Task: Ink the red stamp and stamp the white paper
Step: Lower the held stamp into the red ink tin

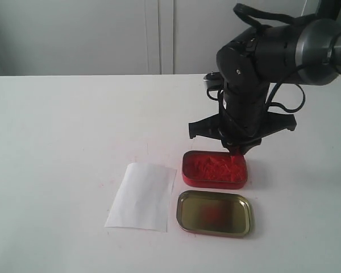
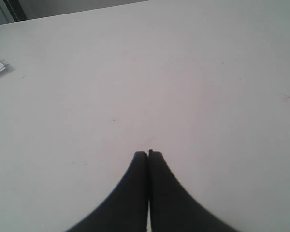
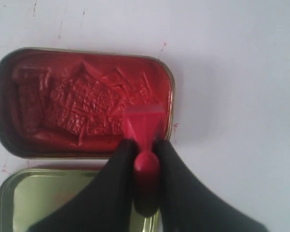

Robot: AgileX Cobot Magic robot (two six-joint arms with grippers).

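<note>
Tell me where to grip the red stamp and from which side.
Grip the red stamp by its narrow handle, from above, as the right gripper does: the blocky base is left free, facing down at the ink tin.

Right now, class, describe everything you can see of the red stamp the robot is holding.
The red stamp is small, glossy, plastic by the look: a rounded narrow handle widening to a blocky square base. The right gripper is shut on its handle, a black jaw on each side. It points base down over one corner of the open ink tin. Whether the base touches the ink cannot be told.
</note>
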